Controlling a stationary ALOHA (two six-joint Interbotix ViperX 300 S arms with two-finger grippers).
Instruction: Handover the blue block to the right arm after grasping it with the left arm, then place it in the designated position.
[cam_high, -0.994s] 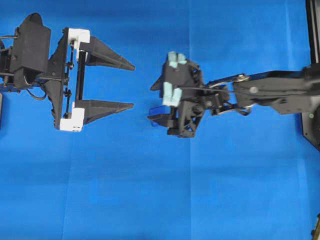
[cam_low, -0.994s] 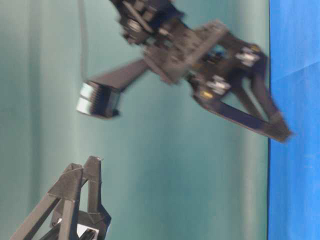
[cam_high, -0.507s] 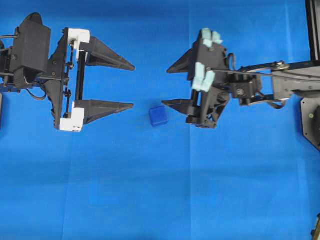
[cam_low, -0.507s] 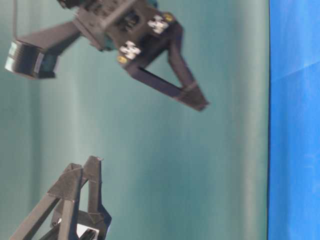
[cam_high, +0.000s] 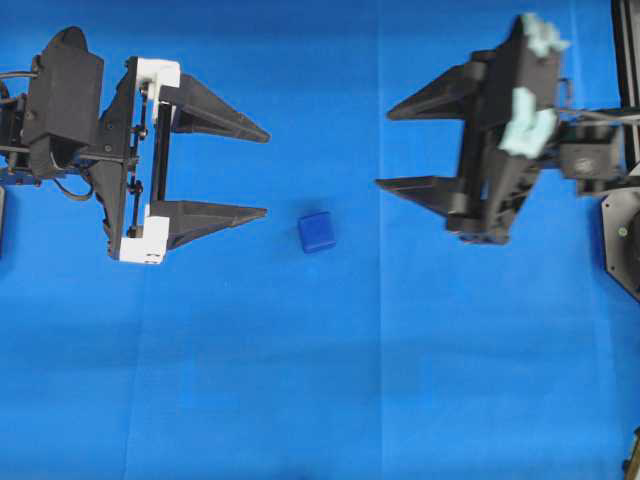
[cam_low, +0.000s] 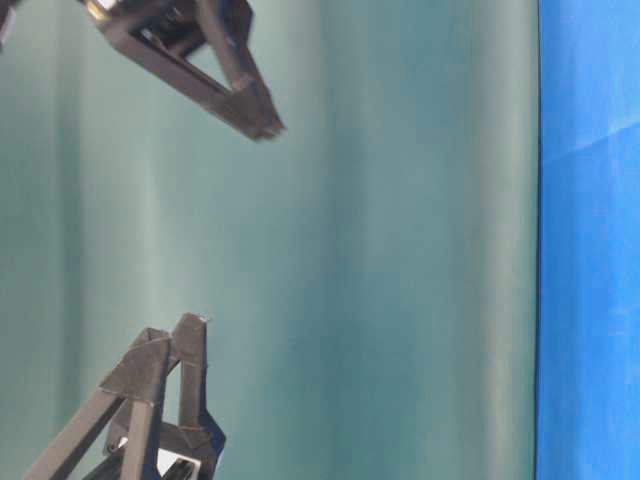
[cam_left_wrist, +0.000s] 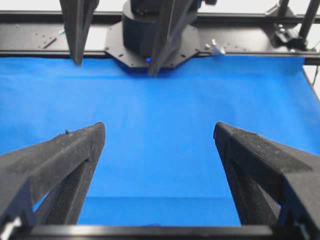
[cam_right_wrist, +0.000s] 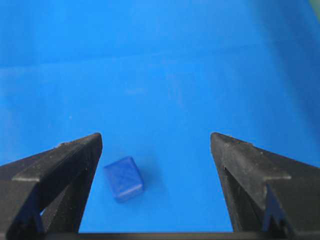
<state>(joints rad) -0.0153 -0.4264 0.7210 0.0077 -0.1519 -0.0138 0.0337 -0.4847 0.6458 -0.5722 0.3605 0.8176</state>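
Note:
The blue block (cam_high: 317, 231) lies alone on the blue cloth, between the two arms and touching neither. My left gripper (cam_high: 267, 172), the one with white brackets, hovers to its left with its jaws wide open and empty. The right gripper (cam_high: 384, 148), black with pale teal brackets, is open too, off to the block's right and slightly blurred. The right wrist view shows the blue block (cam_right_wrist: 123, 178) on the cloth below the right gripper (cam_right_wrist: 156, 137), near the left finger (cam_right_wrist: 70, 160) and clear of it. In the left wrist view my left gripper (cam_left_wrist: 159, 127) frames only bare cloth.
The right arm's black base plate (cam_high: 622, 235) sits at the right edge of the cloth. The left wrist view shows a black frame rail (cam_left_wrist: 45, 42) along the cloth's far side. A teal backdrop (cam_low: 400, 250) fills the table-level view.
The right gripper, which had the block between its fingers a second ago, has drawn back to the right and away from it. The block stays on the cloth. The left arm has not moved.

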